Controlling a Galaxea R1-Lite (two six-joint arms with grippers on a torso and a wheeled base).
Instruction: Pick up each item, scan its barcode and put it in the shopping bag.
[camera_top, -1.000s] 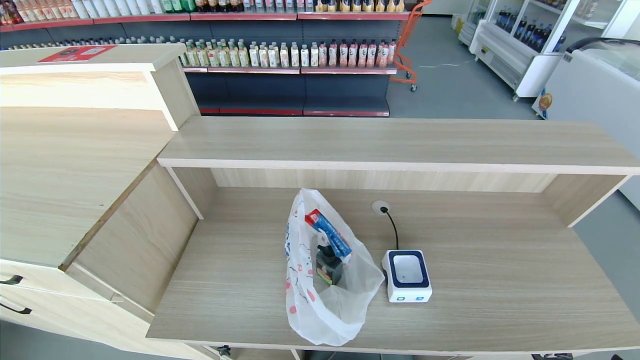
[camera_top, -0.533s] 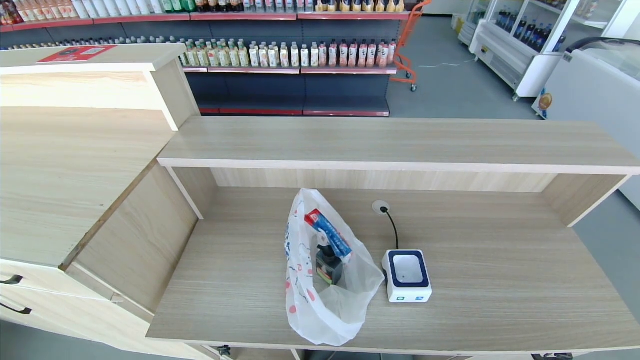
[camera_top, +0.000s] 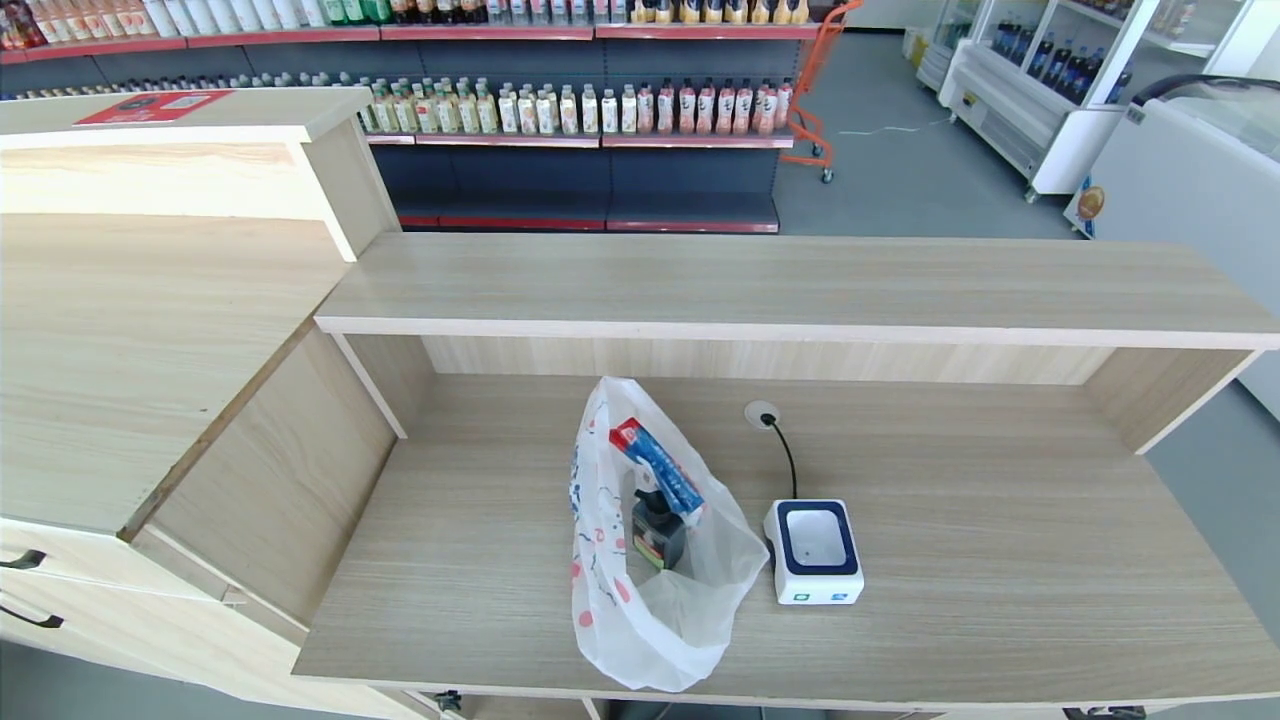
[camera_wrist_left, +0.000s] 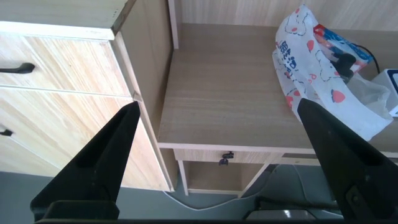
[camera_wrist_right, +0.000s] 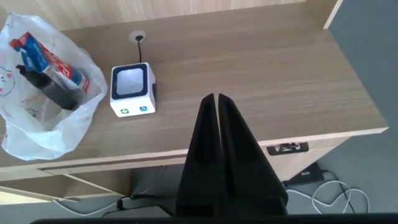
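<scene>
A translucent white shopping bag (camera_top: 640, 590) with red and blue prints lies open on the wooden counter (camera_top: 1000, 560). Inside it rest a red-and-blue box (camera_top: 660, 465) and a dark bottle (camera_top: 655, 530). Right of the bag stands the white barcode scanner (camera_top: 813, 550) with a blue-framed window and a black cable. My left gripper (camera_wrist_left: 217, 155) hangs open off the counter's front edge, wide apart, with the bag (camera_wrist_left: 317, 68) beyond it. My right gripper (camera_wrist_right: 219, 149) is shut with nothing in it, off the counter's front edge, near the scanner (camera_wrist_right: 131, 89) and the bag (camera_wrist_right: 43, 106).
A raised shelf (camera_top: 790, 285) runs behind the counter, and a taller cabinet with drawers (camera_top: 130, 400) stands on the left. Store shelves with bottles (camera_top: 580, 110) and freezers (camera_top: 1180, 150) line the room behind. Wide bare counter lies right of the scanner.
</scene>
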